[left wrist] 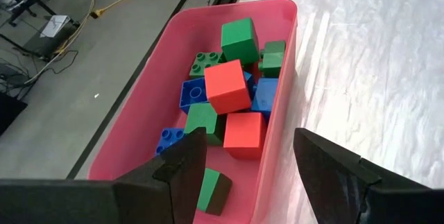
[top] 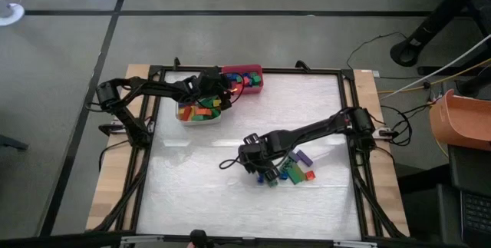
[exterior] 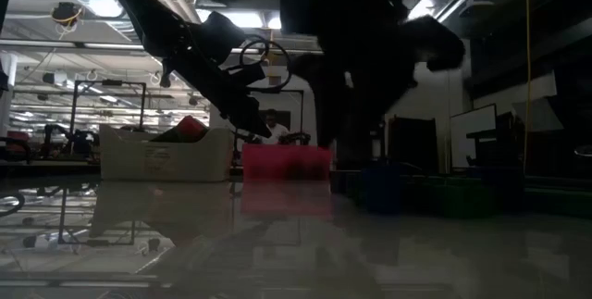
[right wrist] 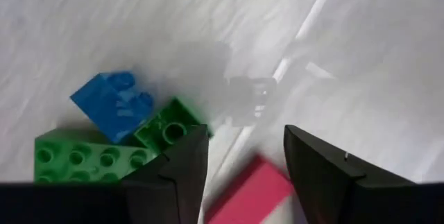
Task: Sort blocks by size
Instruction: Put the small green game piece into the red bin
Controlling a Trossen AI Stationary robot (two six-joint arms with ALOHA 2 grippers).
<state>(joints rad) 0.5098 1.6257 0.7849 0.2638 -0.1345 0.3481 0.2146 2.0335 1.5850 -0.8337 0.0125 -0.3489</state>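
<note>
Blocks [top: 290, 173], light, rigid and slick, are heaped lower right on the surface [top: 192, 194], best pinched across flat sides by the right gripper [right wrist: 239, 175], jaws parted, nothing held; left gripper [left wrist: 250, 175] likewise released.

left claw [left wrist: 243, 161]: half open | right claw [right wrist: 243, 161]: parted (arm stretched inward, angled down)

A glossy white finish, streaked with glare, is shown by the surface [top: 199, 194]. The blocks [left wrist: 226, 87] are moulded in smooth, shiny plastic, as is the pink bin [left wrist: 281, 113] holding them. Bare wood [top: 115, 179] is seen beside the surface.
</note>
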